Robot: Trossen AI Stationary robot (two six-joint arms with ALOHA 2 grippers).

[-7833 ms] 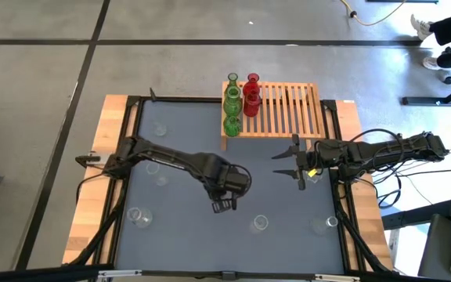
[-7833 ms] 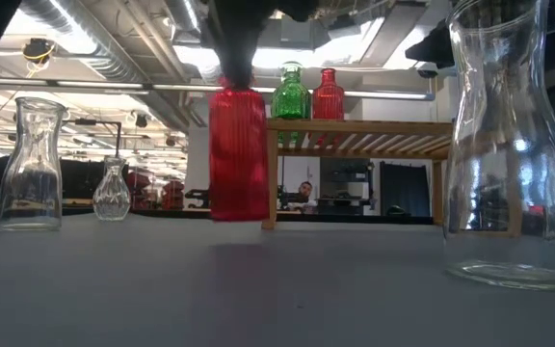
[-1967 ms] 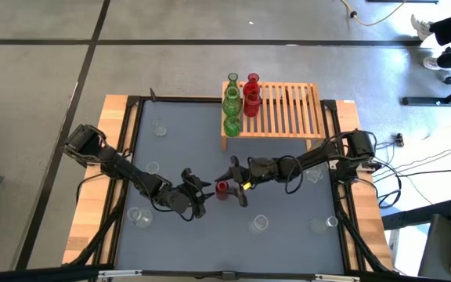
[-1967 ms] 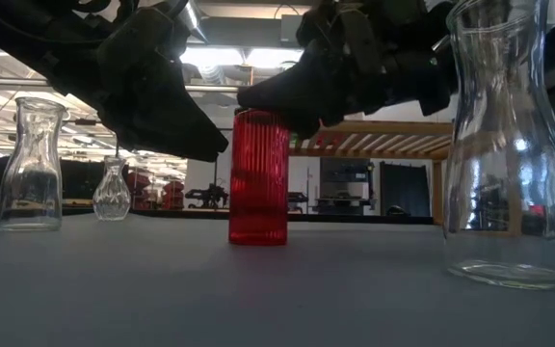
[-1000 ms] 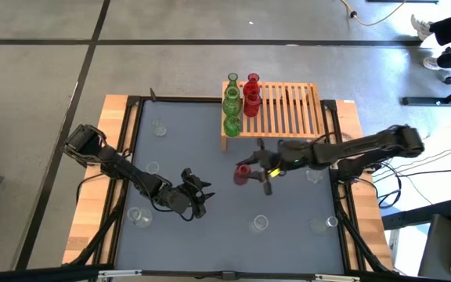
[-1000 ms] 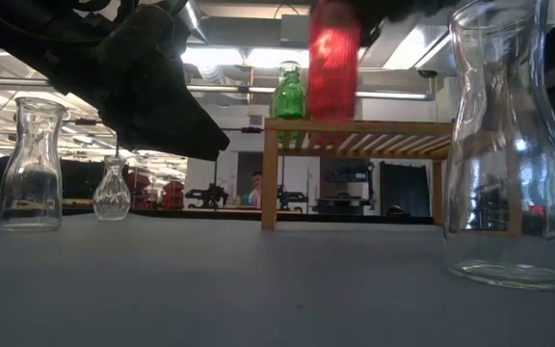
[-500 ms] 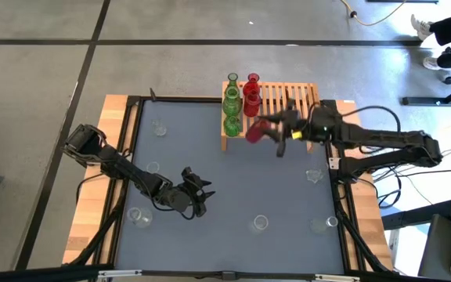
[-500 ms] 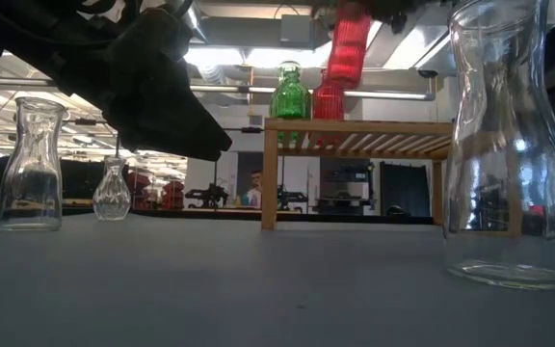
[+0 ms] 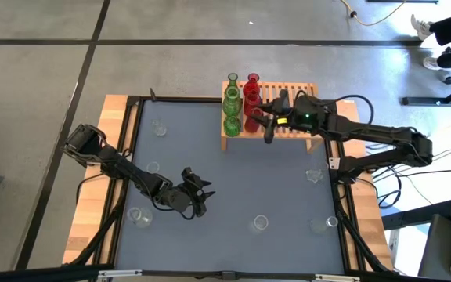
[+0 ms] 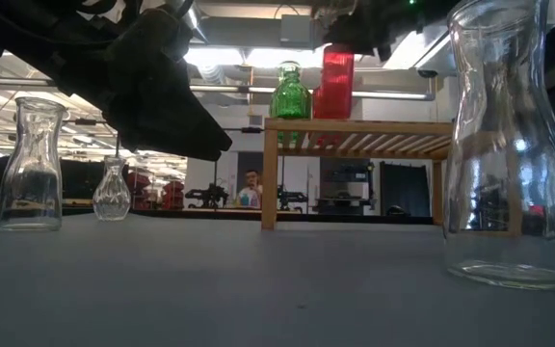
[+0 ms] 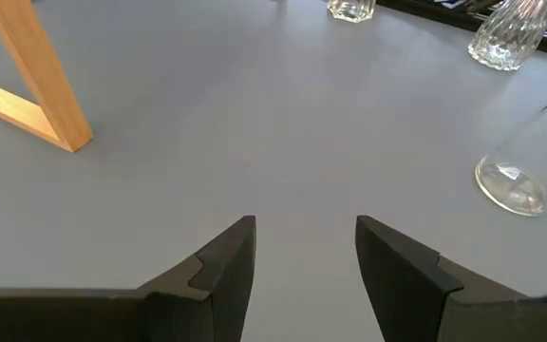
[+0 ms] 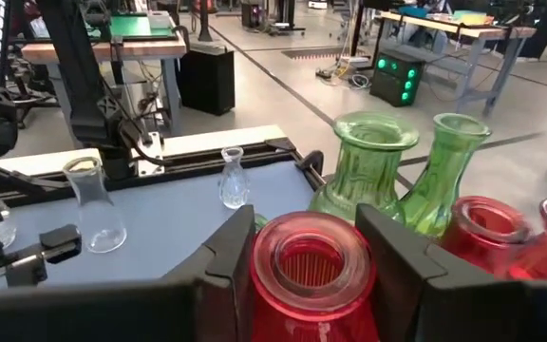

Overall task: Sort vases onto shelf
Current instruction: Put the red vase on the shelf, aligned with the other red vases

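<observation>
My right gripper [image 9: 263,123] is shut on a red ribbed vase [image 12: 304,275] over the left part of the slatted wooden shelf [image 9: 292,110]. Three green vases [image 9: 232,102] and other red vases [image 9: 250,90] stand on the shelf's left end, right beside the held one. In the low view the held vase [image 10: 335,82] is upright, its base at the slat top. Whether it rests there I cannot tell. My left gripper [image 9: 197,196] hangs open over the table's middle with nothing between its fingers [image 11: 226,261]. My right gripper pinches the red vase's upper body, just below the rim [image 12: 266,285], between its two fingers. The fingers [image 12: 402,261] come in about level from the table's right side, one on each side of the vase. The vase stands upright in the hold.
Clear glass vases stand scattered on the grey table: at the far left [image 9: 159,128], left [image 9: 153,167], near left [image 9: 137,215], near middle [image 9: 259,223], right [image 9: 313,175] and near right [image 9: 331,222]. The shelf's right slats are bare.
My right gripper has taken the red vase from my left gripper and carried it up and toward the table's far edge, from over the table's middle to over the shelf's left part. The vase, tilted on the way, now stands upright next to the other red and green vases.
</observation>
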